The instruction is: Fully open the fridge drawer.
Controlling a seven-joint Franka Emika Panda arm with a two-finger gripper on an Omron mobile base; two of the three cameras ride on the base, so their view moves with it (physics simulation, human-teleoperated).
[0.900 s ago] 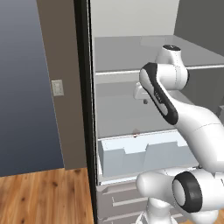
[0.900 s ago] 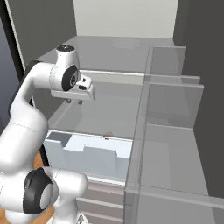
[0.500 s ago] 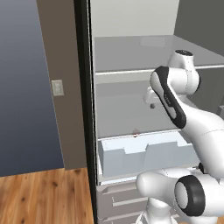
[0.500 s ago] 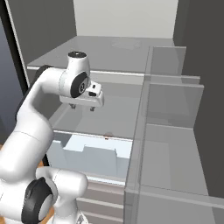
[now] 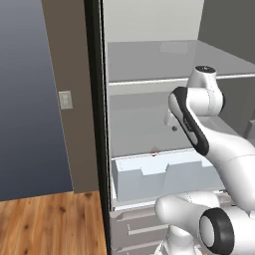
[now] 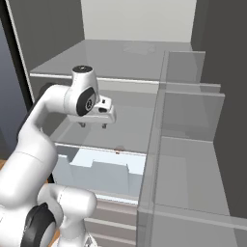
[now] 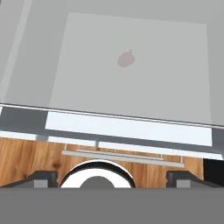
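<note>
The fridge drawer (image 5: 164, 177) (image 6: 103, 173) is a pale blue-white translucent bin with a stepped notch in its front wall. It sits under the lowest glass shelf (image 5: 139, 137) (image 6: 130, 132). In the hand view its front rim (image 7: 127, 127) is a pale band just past that shelf's edge. My gripper (image 6: 93, 125) (image 5: 173, 126) hangs over this shelf, above the drawer and apart from it, pointing down. It is open, with the finger tips (image 7: 42, 177) wide apart and nothing between them. In the left base view my own arm hides most of the hand.
Grey flat-fronted drawers with bar handles (image 5: 144, 226) (image 6: 116, 212) (image 7: 122, 154) lie below the bin. A higher glass shelf (image 5: 164, 62) (image 6: 120, 55) runs above my hand. Door bins (image 6: 188, 144) stand close on the right. A small reddish fruit lies in the bin, under the lowest shelf. Wooden floor (image 5: 50, 224) lies at left.
My hand has come down and shifted a little to the right, from level with the upper shelf's edge to low over the shelf above the drawer. The drawer has not moved.
</note>
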